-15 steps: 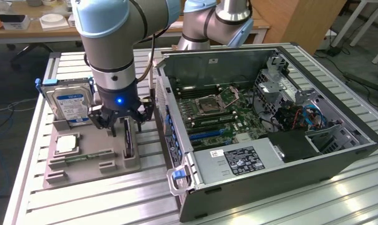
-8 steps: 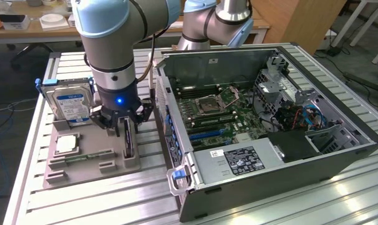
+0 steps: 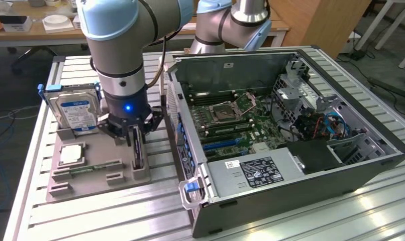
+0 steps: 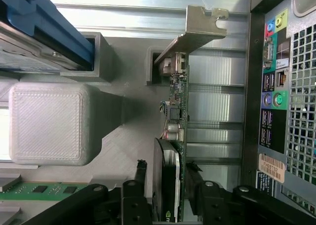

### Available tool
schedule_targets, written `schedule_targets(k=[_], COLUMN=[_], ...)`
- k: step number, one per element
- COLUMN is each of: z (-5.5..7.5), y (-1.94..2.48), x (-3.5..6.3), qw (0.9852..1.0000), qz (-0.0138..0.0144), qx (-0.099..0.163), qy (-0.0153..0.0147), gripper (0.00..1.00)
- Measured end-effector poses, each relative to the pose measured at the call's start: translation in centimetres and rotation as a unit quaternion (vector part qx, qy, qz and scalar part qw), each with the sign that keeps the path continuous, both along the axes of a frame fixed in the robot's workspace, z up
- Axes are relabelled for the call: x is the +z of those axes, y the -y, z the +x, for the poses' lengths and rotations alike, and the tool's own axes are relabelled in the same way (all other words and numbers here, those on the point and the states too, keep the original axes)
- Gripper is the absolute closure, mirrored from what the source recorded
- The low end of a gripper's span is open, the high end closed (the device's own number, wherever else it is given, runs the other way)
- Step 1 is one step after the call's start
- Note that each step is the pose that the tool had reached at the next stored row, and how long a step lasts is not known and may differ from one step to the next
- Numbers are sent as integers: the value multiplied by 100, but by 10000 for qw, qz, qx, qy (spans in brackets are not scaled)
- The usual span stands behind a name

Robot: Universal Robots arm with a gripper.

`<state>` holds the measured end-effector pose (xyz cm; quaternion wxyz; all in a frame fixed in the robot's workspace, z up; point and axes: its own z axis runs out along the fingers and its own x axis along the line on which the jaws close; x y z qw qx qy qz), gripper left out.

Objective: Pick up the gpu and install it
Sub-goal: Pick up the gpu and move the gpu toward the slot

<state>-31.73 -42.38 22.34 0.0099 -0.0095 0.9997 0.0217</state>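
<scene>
Found the gpu (image 4: 177,106) standing on its long edge in a slot of the grey holder tray (image 3: 95,187), silvery end bracket (image 4: 200,25) at one end, black cooler (image 4: 162,185) on one face. Caught the gripper (image 4: 167,168) low over it, fingers (image 4: 140,168) straddling the card, one on the cooler side, one on the bare-board side. Looked released rather than clamped, with a sliver of gap showing on the cooler side.

Judged the card light and stiff but fragile: thin board, small parts along the exposed edge. Better taken squarely across cooler and board back than by the bracket or the component edge. Reckoned the slot snug enough to bind on any tilt.

Noted the hard drive (image 3: 75,108) upright in the same tray, a CPU (image 3: 71,154) and a memory stick (image 3: 88,168) lying flat nearby. Marked the open computer case (image 3: 290,196) just beside the tray on the bench (image 3: 122,221), its rear port panel (image 4: 269,101) running close along the card, motherboard (image 3: 232,120) exposed inside.
</scene>
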Motion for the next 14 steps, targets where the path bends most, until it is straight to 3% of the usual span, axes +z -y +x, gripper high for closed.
schedule_targets(k=[1, 2, 10, 14], z=[0, 0, 0, 0], y=[0, 0, 0, 0], x=[0, 0, 0, 0], qw=[10000, 10000, 10000, 10000], qz=[0, 0, 0, 0], qx=[0, 0, 0, 0], qy=[0, 0, 0, -1], gripper=[54, 61, 61, 69])
